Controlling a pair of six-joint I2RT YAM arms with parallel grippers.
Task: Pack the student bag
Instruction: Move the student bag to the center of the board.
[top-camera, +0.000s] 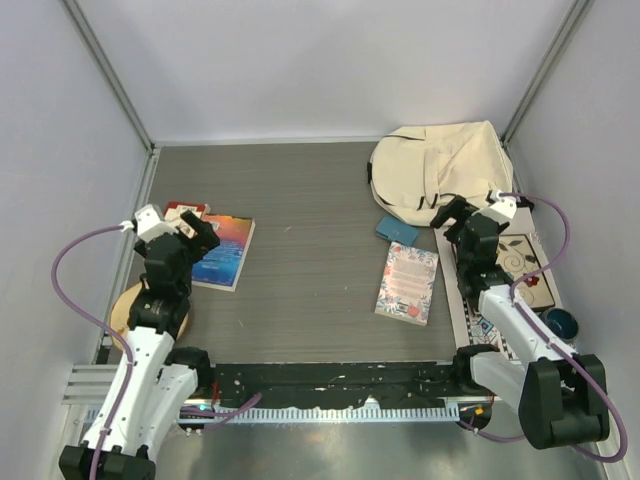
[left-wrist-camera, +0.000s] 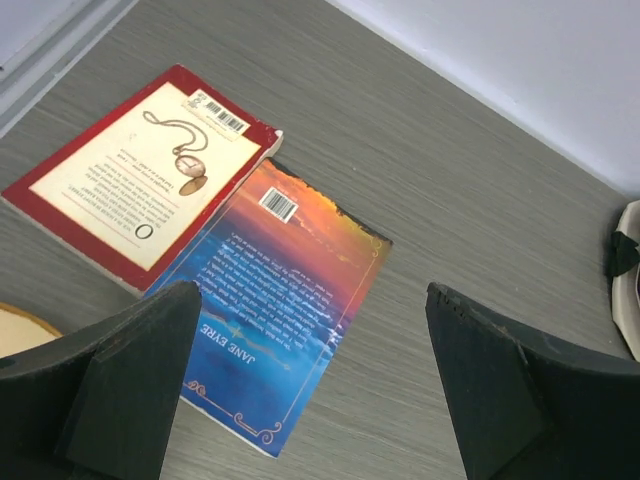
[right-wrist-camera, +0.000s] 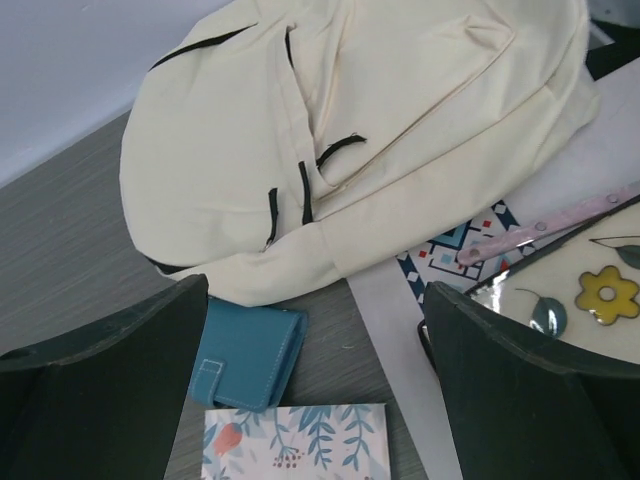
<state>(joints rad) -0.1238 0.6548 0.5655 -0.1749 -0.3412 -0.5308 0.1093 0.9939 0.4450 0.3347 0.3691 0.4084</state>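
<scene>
bag: large cream soft fabric backpack (top-camera: 440, 165) lies at far right corner of grey table (top-camera: 320, 200) | left gripper (left-wrist-camera: 320, 400): jaws wide, holding nothing, above blue-orange paperback book (left-wrist-camera: 280, 300) | right gripper (right-wrist-camera: 315, 400): jaws wide, empty, above small teal wallet (right-wrist-camera: 250, 350) just beside backpack

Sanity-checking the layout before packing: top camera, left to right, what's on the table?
Red book → blue book → floral book → flower-print case → dark blue round object. Student bag and blue wallet overlap the floral book's span, so left out.
</scene>
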